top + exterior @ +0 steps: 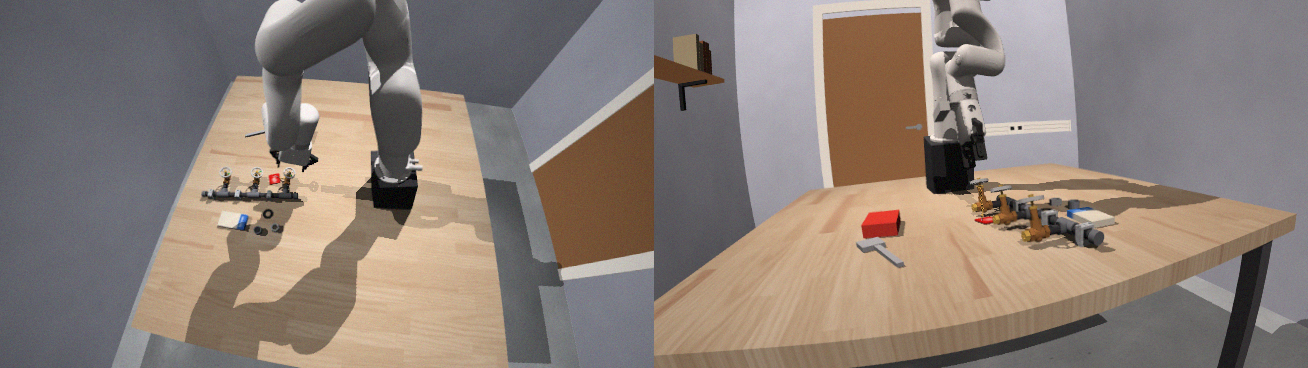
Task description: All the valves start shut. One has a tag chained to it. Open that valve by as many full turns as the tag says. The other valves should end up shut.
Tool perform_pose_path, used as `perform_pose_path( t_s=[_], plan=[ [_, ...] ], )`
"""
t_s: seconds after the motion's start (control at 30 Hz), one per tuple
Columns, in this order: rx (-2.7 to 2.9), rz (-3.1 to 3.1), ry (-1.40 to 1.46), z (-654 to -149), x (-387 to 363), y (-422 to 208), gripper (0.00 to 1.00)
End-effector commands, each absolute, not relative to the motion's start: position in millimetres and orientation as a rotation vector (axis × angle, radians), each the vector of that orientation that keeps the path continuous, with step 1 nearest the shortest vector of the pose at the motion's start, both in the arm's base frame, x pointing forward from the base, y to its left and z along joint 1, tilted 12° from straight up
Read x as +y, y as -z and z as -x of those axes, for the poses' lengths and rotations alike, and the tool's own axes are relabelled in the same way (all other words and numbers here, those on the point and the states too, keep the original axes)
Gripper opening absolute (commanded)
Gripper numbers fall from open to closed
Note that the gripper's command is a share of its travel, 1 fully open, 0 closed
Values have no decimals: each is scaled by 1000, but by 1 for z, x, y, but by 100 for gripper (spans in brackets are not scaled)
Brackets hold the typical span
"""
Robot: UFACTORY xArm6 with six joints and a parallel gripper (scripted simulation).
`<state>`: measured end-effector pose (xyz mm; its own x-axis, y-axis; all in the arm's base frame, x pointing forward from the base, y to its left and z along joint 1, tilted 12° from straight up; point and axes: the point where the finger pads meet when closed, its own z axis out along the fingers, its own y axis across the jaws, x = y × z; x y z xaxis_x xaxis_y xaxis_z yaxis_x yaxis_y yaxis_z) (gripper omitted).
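Three brass valves with grey handwheels stand in a row on a grey pipe manifold (250, 195) (1079, 231): a left valve (225, 173) (1032, 226), a middle valve (256, 173) (1003, 210) and a right valve (288, 174) (979, 182). A red tag (274, 178) (984, 219) lies on the table between the middle and right valves. A thin chain (981, 197) joins it to the right valve. The tag's number is too small to read. My gripper (293, 162) (976, 151) is open and empty. It hangs just above the right valve's handwheel, not touching it.
A white and blue box (233, 220) (1091, 216), a black ring (267, 217) and two small grey caps (258, 230) (275, 228) lie in front of the manifold. A red box (881, 223) and a grey T-shaped tool (879, 248) lie behind it. The black robot base (394, 192) stands to the right.
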<state>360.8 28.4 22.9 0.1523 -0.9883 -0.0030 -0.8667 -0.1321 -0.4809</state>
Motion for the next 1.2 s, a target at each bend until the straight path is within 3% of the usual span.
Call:
perform_pose_path(
  t_s=[0.0,1.0,1.03,1.17],
  plan=[
    [1773,2065,455,-363,29,-20,100],
    [1773,2065,455,-387,34,25,100],
    [1773,2065,455,-387,34,25,0],
    [1773,2065,455,-387,34,25,0]
  ],
)
